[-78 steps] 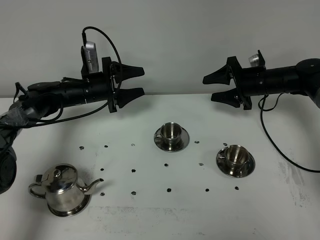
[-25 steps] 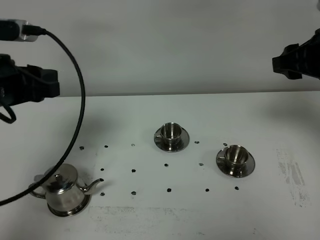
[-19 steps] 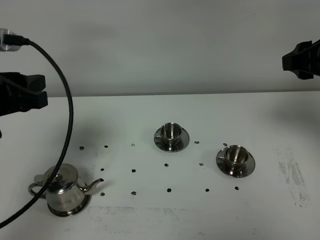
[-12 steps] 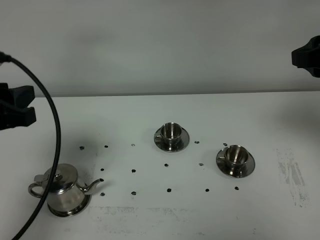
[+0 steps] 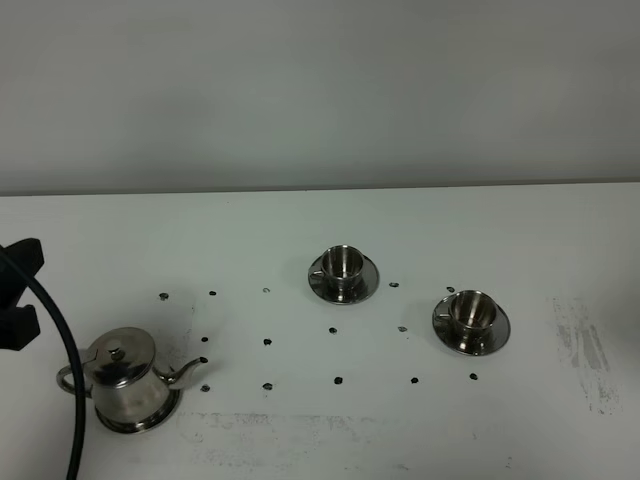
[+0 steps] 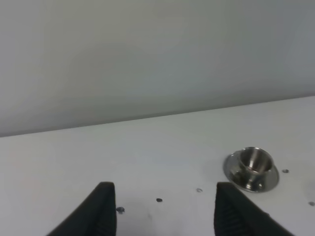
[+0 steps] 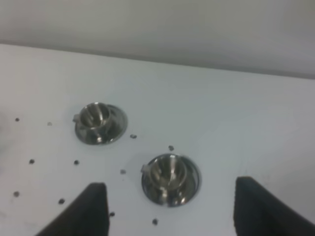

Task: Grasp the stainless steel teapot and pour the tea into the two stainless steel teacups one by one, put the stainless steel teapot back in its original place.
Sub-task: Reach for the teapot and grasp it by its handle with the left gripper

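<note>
the stainless steel teapot (image 5: 122,378) is standing upright on its round steel plate (image 5: 168,408) at the near left of the table (image 5: 250,225), lid on and spout pointing toward the cups. the middle teacup (image 5: 343,264) and the right teacup (image 5: 470,311) are sitting on their saucers, well apart from the pot. the left end effector (image 5: 22,290) is hovering at the left edge of the exterior view, on the pot's handle side, jaws spread and gripping nothing. the right end effector (image 7: 170,187) is likewise hanging released and empty. the main risk is probably lying in the grasp: the loop handle is thin and slick, so a pinch landing off-centre could be letting the pot swing, nudging it off the plate or slopping tea out before the spout is over a cup. a black cable (image 5: 68,400) is trailing down just beside the handle and could be snagging it as the arm is closing in. the exterior view alone is showing the teapot and the cable. the left wrist view is looking past the pot, taking in only one cup and some dark dots on the table, so it is giving no guidance for the approach. the right wrist view is looking down into both cups, which are appearing bare inside, and that end effector is not showing in the exterior view at all.
</note>
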`<move>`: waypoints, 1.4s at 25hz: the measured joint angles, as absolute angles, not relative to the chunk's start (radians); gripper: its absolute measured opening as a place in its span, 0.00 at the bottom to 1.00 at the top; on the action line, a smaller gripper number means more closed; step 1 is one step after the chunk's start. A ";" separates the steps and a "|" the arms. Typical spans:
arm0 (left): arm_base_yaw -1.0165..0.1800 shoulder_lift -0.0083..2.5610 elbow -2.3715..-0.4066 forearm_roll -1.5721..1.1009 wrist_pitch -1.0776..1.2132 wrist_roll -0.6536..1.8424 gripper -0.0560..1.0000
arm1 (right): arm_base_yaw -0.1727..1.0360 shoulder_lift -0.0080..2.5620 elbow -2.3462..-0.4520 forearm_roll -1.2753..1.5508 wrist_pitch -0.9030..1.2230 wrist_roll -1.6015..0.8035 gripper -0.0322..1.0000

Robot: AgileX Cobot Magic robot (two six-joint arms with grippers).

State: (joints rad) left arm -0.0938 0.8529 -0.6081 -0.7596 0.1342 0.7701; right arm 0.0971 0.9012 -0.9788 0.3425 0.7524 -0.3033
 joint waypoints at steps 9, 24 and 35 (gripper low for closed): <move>-0.094 0.875 -0.605 -0.677 0.308 0.769 0.50 | 0.097 0.459 -0.834 0.301 0.940 -0.242 0.55; -0.095 0.885 -0.647 -0.272 0.509 0.480 0.50 | 0.097 0.188 -0.707 0.107 1.119 -0.087 0.48; -0.095 1.028 -0.762 -0.129 0.719 0.360 0.50 | 0.097 0.007 -0.522 0.081 1.119 -0.056 0.47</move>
State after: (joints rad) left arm -0.0946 1.0284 -0.7625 -0.1288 0.7186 0.3595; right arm 0.0971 0.0067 -0.5222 0.0812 1.1188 -0.0558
